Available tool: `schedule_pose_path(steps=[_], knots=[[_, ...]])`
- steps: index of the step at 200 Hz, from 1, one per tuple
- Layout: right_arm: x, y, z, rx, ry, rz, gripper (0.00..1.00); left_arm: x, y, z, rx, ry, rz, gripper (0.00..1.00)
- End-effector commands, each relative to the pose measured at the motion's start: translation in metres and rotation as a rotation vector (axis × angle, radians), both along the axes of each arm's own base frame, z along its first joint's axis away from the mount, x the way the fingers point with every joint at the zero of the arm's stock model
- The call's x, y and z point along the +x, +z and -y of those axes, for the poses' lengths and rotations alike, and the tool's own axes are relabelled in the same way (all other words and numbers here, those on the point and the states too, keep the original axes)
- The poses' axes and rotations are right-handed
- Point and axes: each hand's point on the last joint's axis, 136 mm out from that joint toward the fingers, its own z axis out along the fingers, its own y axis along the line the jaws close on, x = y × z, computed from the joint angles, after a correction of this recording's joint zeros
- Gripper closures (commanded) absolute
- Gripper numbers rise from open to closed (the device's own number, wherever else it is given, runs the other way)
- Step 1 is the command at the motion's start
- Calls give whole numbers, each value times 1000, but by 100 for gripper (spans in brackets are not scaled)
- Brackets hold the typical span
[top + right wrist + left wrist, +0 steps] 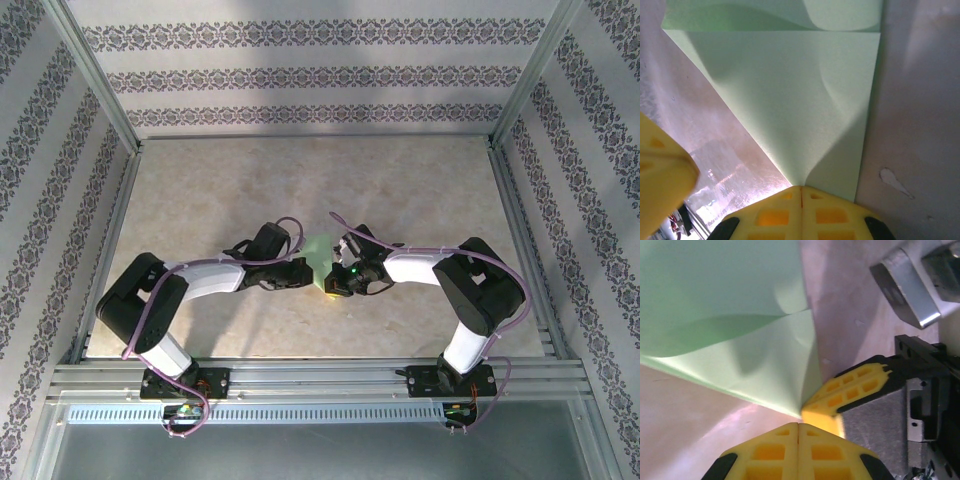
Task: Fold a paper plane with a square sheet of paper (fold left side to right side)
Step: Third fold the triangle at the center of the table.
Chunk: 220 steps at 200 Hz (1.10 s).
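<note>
The left gripper (798, 428) has its fingers pressed together, tips raised and a little short of the lowest corner of the paper (730, 315). The right gripper (801, 191) is also closed, and the same end of the sheet runs down to its tips. Whether the right one nips the corner or merely presses against it, I cannot tell. The two grippers are a little apart, with the left one's fingers higher up and off to the left.

The paper lies in the middle of the table (200, 190) between the arms. It is partly folded, and its upper layers bulge up off the surface rather than lying flat.

The risks, as I judge them:
- **Tearing:** with the right gripper closed at the corner, a pull could tear or crumple the thin tip.
- **Misalignment:** the rest of the sheet is free, so it may swivel about that corner and throw the fold edges out of line.
- **Stray crease:** the bulge could set as a crease if pressed before it is smoothed.
- **Snagging:** the fingers may snag each other if the grippers come closer together.
</note>
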Motion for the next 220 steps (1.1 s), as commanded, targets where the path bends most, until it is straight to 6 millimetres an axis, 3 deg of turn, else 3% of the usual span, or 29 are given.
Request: schedule_pose_path(steps=[1, 116, 220], knots=[[-21, -37, 34, -197, -20, -67, 100, 9, 9, 16, -66, 1, 46, 94], [-24, -38, 37, -252, 21, -53, 100, 18, -10, 23, -52, 9, 15, 95], [-28, -42, 42, -291, 38, -63, 100, 24, -30, 14, 28, 49, -13, 96]])
